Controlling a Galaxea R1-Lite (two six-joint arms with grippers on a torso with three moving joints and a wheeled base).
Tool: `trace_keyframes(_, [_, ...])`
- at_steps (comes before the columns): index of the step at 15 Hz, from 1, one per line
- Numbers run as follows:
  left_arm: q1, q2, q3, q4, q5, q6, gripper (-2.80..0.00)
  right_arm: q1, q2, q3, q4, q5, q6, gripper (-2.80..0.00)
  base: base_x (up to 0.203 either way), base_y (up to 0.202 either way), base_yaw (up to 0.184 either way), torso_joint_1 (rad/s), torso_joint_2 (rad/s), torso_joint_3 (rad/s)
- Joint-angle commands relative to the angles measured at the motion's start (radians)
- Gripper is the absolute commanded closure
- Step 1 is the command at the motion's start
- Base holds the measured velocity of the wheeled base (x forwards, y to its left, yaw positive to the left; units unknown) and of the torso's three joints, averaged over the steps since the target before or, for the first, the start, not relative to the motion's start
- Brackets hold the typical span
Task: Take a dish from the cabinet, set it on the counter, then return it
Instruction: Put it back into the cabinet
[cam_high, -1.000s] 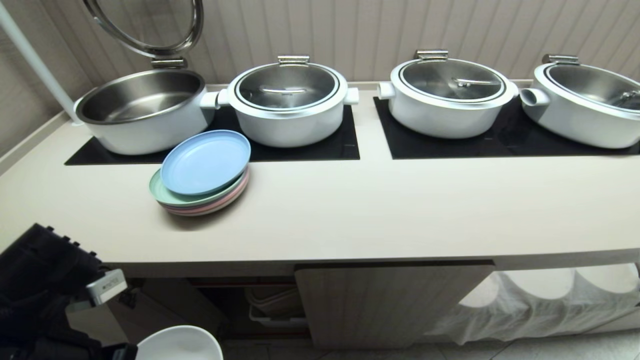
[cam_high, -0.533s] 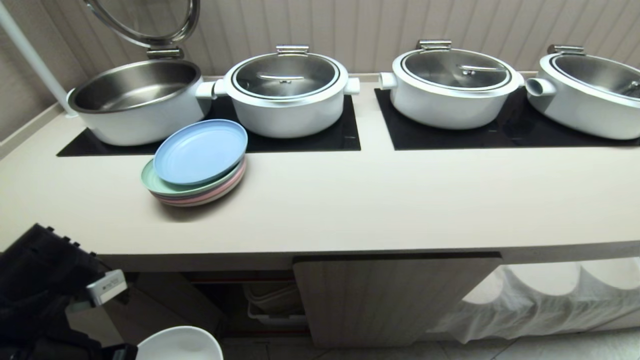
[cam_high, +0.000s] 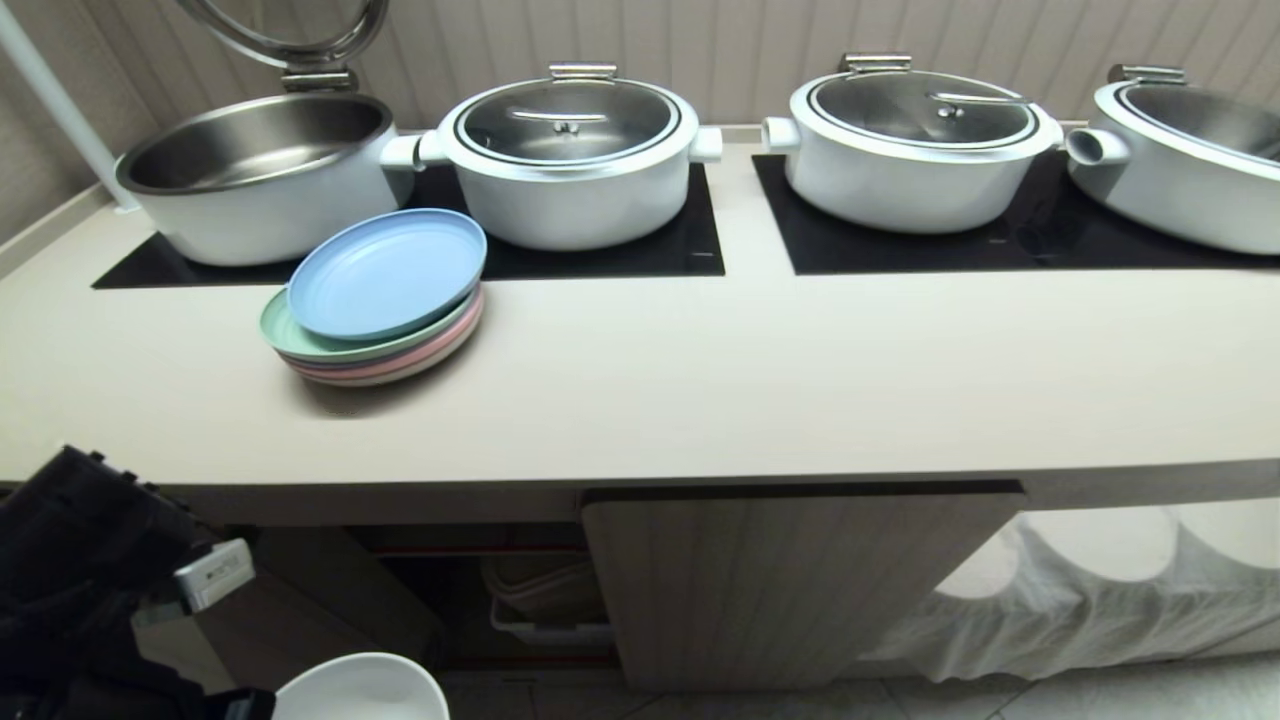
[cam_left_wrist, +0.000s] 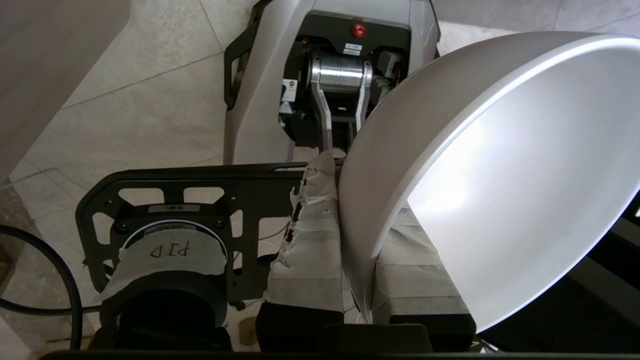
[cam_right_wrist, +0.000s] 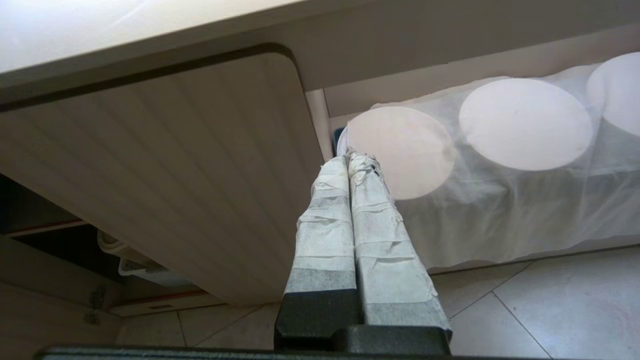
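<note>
The left gripper (cam_left_wrist: 357, 200) pinches the white bowl (cam_left_wrist: 500, 175) by its rim, seemingly below the counter (cam_high: 700, 380), while the right gripper (cam_right_wrist: 348, 162) hangs closed and empty.

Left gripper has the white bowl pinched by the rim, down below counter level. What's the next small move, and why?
Probably keep lowering the left gripper with the dish held, down toward the open cabinet. The bowl sits clamped by its rim below the countertop in front of the open cabinet, so moving forward now would likely strike the edge.
</note>
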Motion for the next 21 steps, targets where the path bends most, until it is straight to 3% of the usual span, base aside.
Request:
trace_keyframes(1, [-0.001,0.001,-0.002,0.004,-0.002,-0.003,0.0,0.0,0.001,0.0,0.0,0.0,0.001,0.0,0.0,0.0,0.0,-0.174,0.36,0.184])
trace_keyframes(10, [-0.001,0.009,-0.007,0.0,-0.002,-0.002,0.0,0.001,0.001,-0.001,0.0,0.0,0.001,0.0,0.0,0.0,0.0,-0.213,0.47,0.251])
trace_keyframes(13, [0.0,0.017,0.005,-0.083,-0.001,-0.003,0.0,0.0,0.001,-0.001,0.0,0.0,0.001,0.0,0.0,0.0,0.0,-0.24,0.53,0.297])
trace_keyframes(21, [0.001,0.049,-0.006,-0.085,0.006,-0.002,0.0,0.001,0.001,0.0,0.0,0.0,0.001,0.0,0.0,0.0,0.0,-0.218,0.51,0.288])
